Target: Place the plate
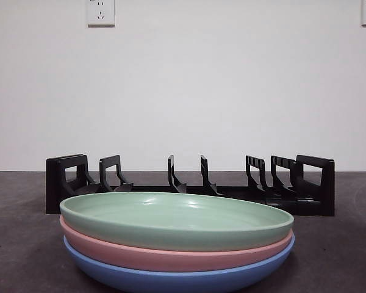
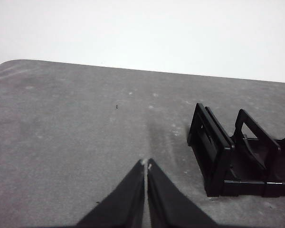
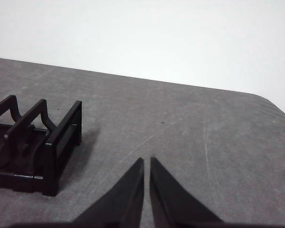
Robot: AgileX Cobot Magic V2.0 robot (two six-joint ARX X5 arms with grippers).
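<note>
While both arms wait | I see the black slotted plastic rack point(image 1: 189, 186) toward the bench's far edge | green plate point(image 1: 177, 218) tops pink-and-blue stack, near edge | left gripper point(image 2: 146, 164), right gripper point(image 3: 147, 160) pressed together | risk: slick rim slips, dragging lower plates.

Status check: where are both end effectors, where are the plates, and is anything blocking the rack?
Left end effector and right end effector shut, empty, over bare table. Green plate tops pink and blue. Rack behind, slots unblocked.
</note>
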